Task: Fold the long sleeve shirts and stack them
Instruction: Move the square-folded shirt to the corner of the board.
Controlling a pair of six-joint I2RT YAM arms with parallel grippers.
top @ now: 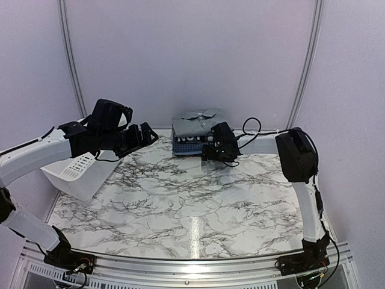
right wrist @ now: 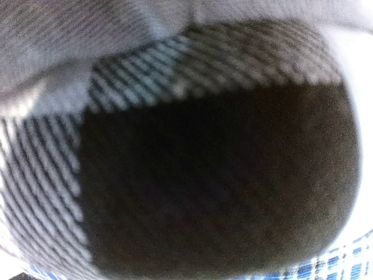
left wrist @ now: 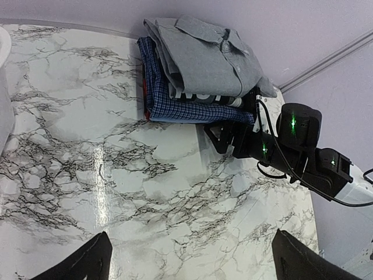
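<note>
While the white plastic tub [top: 75, 171] sits at nine o'clock on the marble-patterned worktop [top: 180, 205], my left end effector [top: 144, 135] hangs spread beside it; the grey collared cloth shirt [top: 195, 122] tops the shirt pile [left wrist: 175, 105] at twelve o'clock, my right end effector [top: 218, 149] spread at its right side.

— Right wrist camera?
— Blur. The plaid shirt [right wrist: 52, 192] fills it, one dark square smeared across (no fingers to make out).
— The lettering on the black shirt [left wrist: 201, 96], at the table's [left wrist: 175, 192] far edge?
— Half buried under the grey shirt [left wrist: 204, 58]; unreadable.
— Left wrist camera?
— The tub [left wrist: 3, 76] is cut off on the left, the fingers [left wrist: 87, 262] of the left gripper [left wrist: 189, 259] at the bottom.
</note>
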